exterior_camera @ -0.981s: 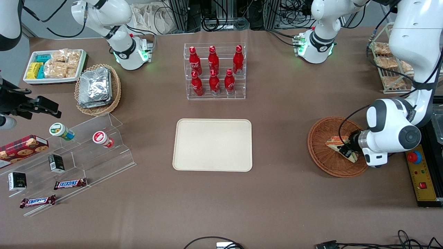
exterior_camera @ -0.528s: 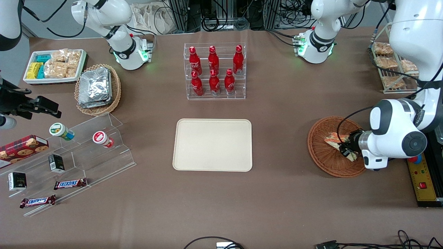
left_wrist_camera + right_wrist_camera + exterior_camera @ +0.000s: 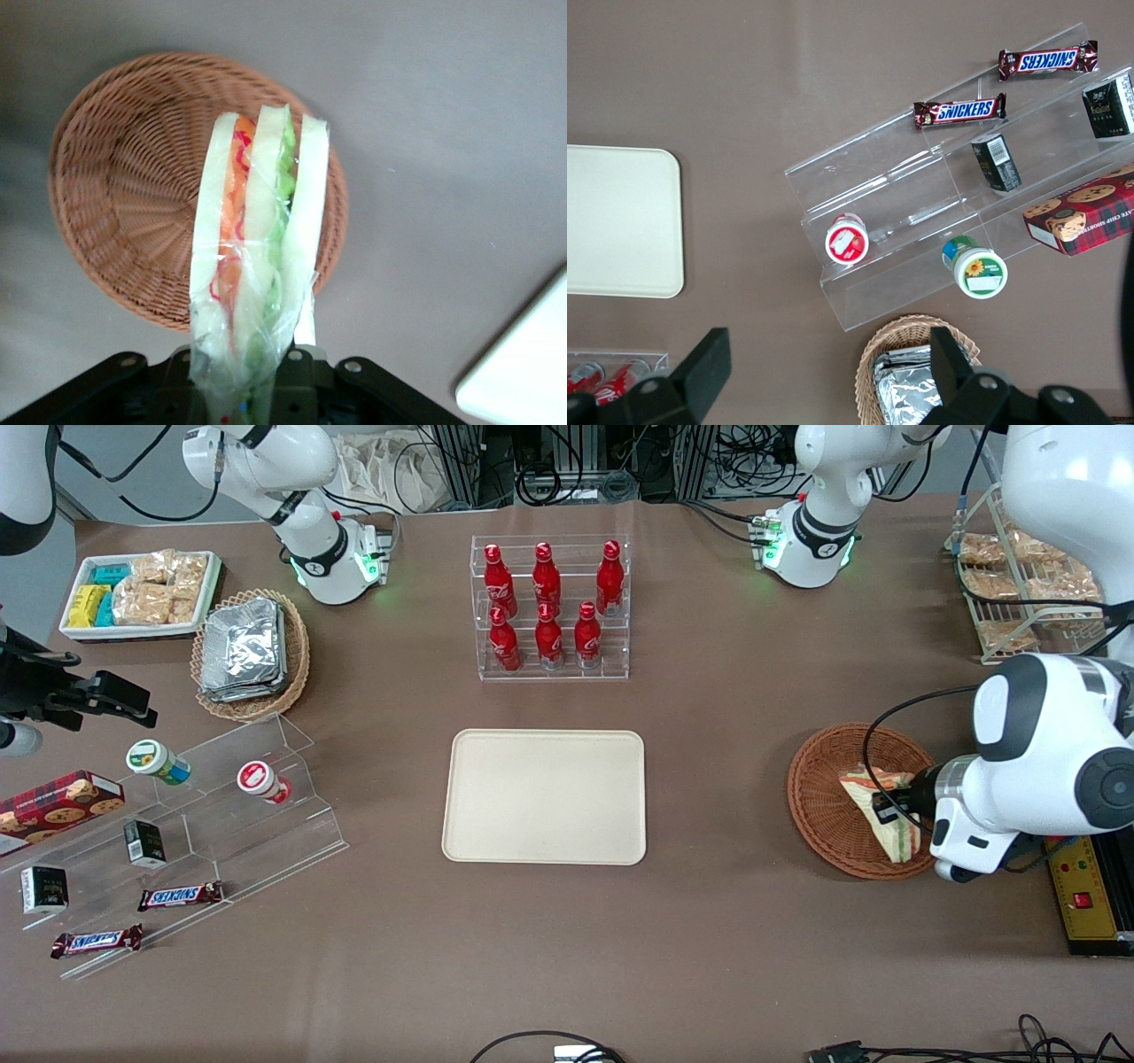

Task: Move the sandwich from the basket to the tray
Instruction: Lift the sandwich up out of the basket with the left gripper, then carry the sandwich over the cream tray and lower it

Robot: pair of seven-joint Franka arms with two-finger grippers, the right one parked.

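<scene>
The working arm's claw [image 3: 886, 808] held the wrapped sandwich [image 3: 877, 808] pinched by one end, its fingers pressed onto the clear film. In the wrist view the wedge [image 3: 257, 257] stood out lengthwise from the claw, edge-on, so that the pale bread slices and the orange-red and green fillings showed as parallel stripes. The grip at the narrow end probably let the rest of the wedge hang free, and kept the fingers clear of the wicker.

Directly below the claw lay the round reddish-brown basket [image 3: 819, 797]. Judging by the wrist view, where the woven bowl [image 3: 124, 212] looked bare and some way under the sandwich, the wedge appeared lifted out rather than resting inside, though the front view alone could not settle how far it had risen. Nothing else showed in the basket.

Well apart from the claw, toward the parked arm's end of the table, the cream tray [image 3: 544, 796] lay flat on the brown table [image 3: 726, 921] with nothing on it; one rounded corner of it [image 3: 532, 372] edged into the wrist view. The pick-up looked complete and the carry across to the tray was the step in hand. With bare tabletop between basket and tray, the likeliest trouble was the slippery wrap sliding in so slim a pinch.

Farther from the front camera than the claw, a clear rack of red bottles [image 3: 549, 607] stood above the tray's line, outside any straight path between the two.
</scene>
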